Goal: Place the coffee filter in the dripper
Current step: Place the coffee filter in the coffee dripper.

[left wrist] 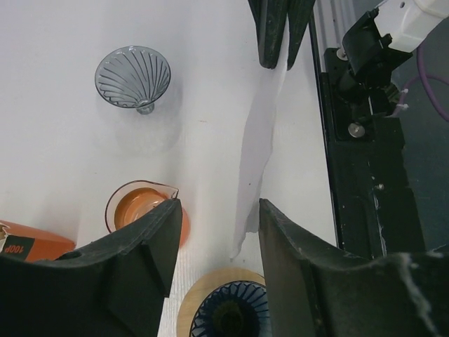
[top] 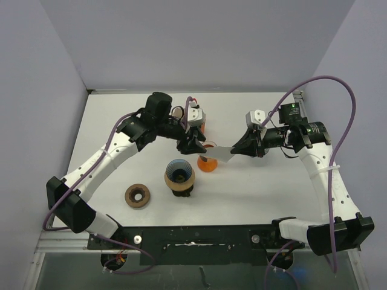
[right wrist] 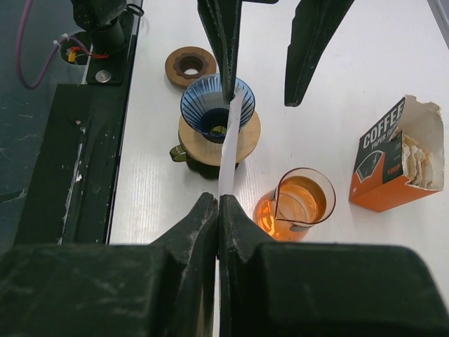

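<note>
A white coffee filter [right wrist: 230,147], folded flat, hangs in the air with my right gripper [right wrist: 218,200] shut on one edge. Its free end [left wrist: 245,232] reaches between the fingers of my left gripper [left wrist: 217,203], which stands open around it; the paper lies close to one finger [left wrist: 302,267]. From above, the two grippers [top: 191,142] [top: 237,149] face each other with the filter [top: 221,154] stretched between them. The blue ribbed dripper [top: 179,172] sits on a round wooden holder, just near-left of and below the filter; it also shows as the dripper [right wrist: 210,105] [left wrist: 231,312] in both wrist views.
An orange glass beaker [top: 207,162] stands right under the filter. An orange filter box [right wrist: 396,158] lies open behind it. A brown wooden ring [top: 138,196] lies to the near left. A clear ribbed glass cone [left wrist: 133,76] rests on the white table [top: 260,193].
</note>
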Action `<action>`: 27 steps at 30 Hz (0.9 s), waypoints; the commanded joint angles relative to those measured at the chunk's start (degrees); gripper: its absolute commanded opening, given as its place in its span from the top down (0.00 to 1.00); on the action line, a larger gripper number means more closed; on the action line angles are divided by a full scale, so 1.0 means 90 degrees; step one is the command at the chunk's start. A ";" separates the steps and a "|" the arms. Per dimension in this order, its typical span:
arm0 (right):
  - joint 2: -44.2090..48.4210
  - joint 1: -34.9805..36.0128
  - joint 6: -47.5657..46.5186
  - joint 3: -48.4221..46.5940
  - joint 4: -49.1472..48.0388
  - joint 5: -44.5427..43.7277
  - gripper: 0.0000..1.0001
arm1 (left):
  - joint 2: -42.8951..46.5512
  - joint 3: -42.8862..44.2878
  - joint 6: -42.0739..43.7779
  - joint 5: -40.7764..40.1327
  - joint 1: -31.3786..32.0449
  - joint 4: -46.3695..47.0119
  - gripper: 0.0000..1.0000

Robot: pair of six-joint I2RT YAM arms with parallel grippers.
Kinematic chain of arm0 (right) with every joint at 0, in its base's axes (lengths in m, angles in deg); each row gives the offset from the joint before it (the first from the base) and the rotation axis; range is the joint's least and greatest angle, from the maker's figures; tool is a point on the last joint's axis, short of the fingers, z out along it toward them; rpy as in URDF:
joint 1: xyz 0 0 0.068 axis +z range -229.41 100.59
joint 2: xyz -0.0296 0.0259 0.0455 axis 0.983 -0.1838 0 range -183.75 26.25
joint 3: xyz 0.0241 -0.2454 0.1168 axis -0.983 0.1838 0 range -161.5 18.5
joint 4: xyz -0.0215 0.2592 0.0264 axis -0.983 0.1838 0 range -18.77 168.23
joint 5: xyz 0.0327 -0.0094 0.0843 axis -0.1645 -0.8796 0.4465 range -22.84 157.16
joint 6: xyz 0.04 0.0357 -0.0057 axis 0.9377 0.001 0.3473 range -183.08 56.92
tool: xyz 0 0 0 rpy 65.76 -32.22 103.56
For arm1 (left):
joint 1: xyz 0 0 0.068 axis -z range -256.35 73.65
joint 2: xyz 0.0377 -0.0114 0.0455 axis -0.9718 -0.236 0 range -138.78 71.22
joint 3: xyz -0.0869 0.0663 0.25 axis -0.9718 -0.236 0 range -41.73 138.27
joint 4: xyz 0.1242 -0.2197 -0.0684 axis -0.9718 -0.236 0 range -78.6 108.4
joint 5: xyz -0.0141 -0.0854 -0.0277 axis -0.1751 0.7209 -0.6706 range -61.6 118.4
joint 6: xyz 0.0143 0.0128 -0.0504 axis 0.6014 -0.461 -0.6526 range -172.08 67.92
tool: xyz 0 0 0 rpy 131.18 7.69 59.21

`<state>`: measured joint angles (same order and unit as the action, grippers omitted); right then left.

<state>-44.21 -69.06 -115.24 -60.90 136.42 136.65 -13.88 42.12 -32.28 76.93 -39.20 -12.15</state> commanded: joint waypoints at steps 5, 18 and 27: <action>0.0170 -0.0091 -0.0100 0.0023 -0.0112 0.0236 1.00 | 0.0254 0.0072 0.0378 0.0851 -0.0211 -0.0174 0.46; 0.0162 0.0121 -0.0210 -0.0105 0.0071 0.0178 1.00 | 0.0208 0.0131 -0.0069 0.0859 -0.0412 0.0059 0.49; 0.0108 0.0154 -0.0208 -0.0085 0.0068 0.0207 1.00 | 0.0247 0.0009 0.0037 0.0955 -0.0428 0.0050 0.50</action>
<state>-44.14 -68.05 -116.29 -60.77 137.38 136.59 -13.81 42.12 -32.44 82.94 -42.81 -13.41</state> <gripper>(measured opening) 0.023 0.503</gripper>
